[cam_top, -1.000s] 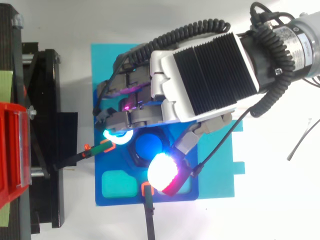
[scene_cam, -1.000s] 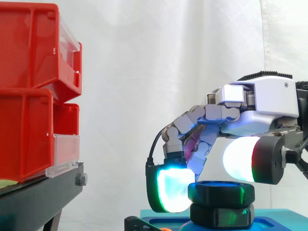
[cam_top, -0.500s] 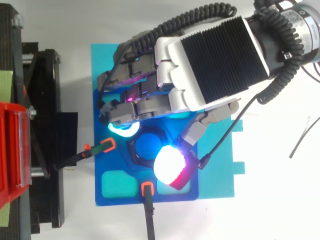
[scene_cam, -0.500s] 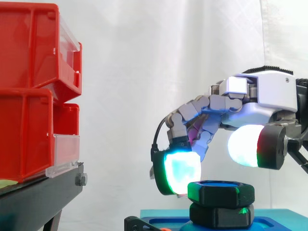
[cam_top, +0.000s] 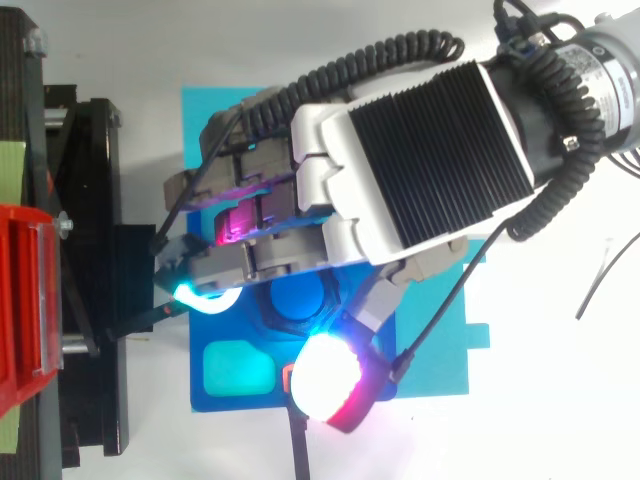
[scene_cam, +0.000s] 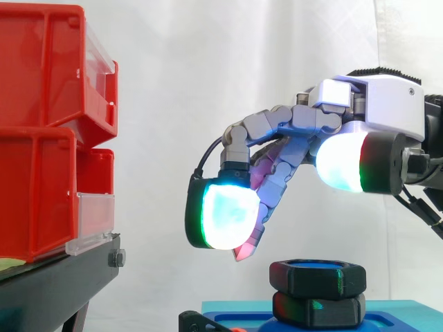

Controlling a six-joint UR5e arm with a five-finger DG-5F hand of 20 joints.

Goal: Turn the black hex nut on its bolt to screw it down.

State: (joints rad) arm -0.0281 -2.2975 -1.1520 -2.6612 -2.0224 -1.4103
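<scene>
Well to the left of the black hex nut (scene_cam: 317, 276), red bins (scene_cam: 41, 131) rest on a black stand (scene_cam: 55, 290). The hand (scene_cam: 387, 114) hovers above the nut without touching it. Its fingers are loosely bent and spread away from the thumb, holding nothing. One cyan-green glowing fingertip (scene_cam: 223, 216) hangs above and to the left of the nut, and the thumb pad (scene_cam: 339, 162) sits above the nut's right half. The nut sits on a second black hex piece (scene_cam: 318, 308), which stands on a blue base (scene_cam: 394, 318).
</scene>
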